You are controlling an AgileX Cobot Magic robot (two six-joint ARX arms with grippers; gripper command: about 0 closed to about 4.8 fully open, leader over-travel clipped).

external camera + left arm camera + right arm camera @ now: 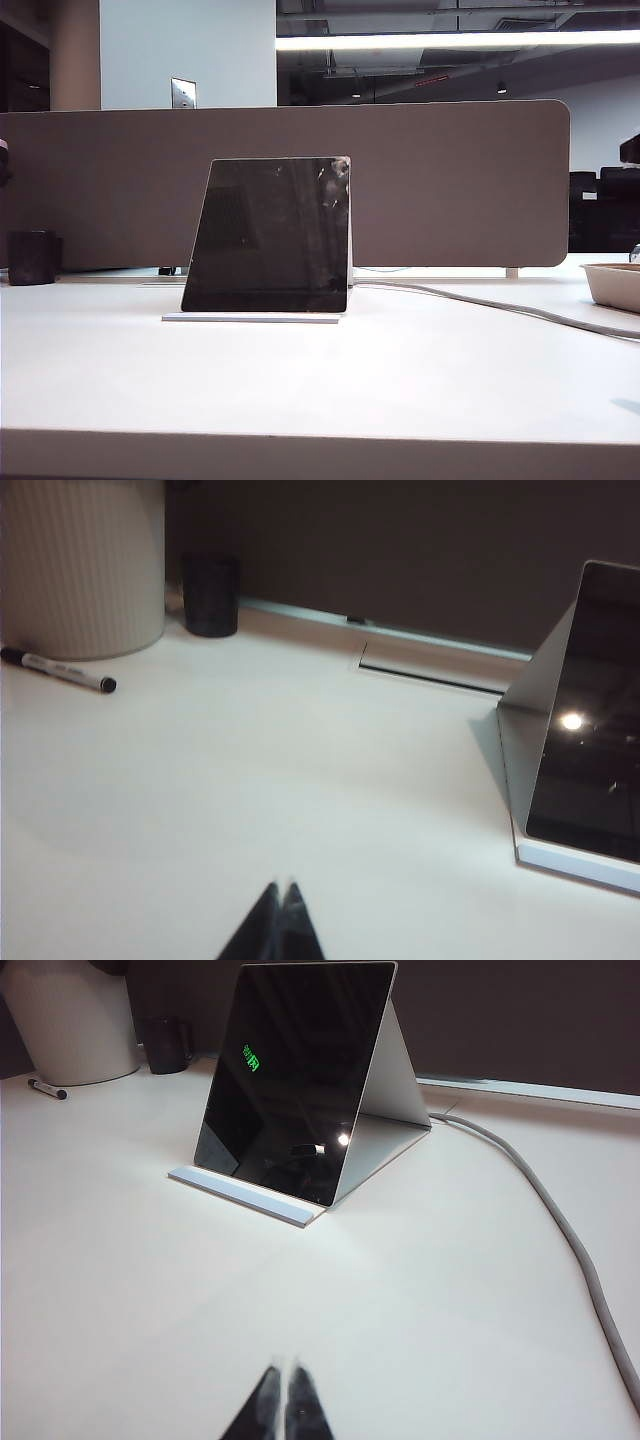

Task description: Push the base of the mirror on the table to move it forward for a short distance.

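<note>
The mirror (270, 235) stands upright near the middle of the white table (320, 380), a dark glossy panel in a thin white frame. Its base (250, 318), a thin flat white plate, lies along its front foot. The right wrist view shows the mirror (295, 1075) and its base (245, 1196) well ahead of my right gripper (283, 1368), which is shut and empty. From the left wrist camera, the mirror (590, 740) and base (575, 865) are off to one side, far from my left gripper (282, 888), also shut and empty. Neither gripper appears in the exterior view.
A beige divider (300, 185) runs behind the mirror. A grey cable (480, 300) trails from the mirror toward the right. A dark cup (32, 257) stands at the far left, a tray (612, 285) at the right edge. A pen (60, 670) lies by a white ribbed container (85, 565).
</note>
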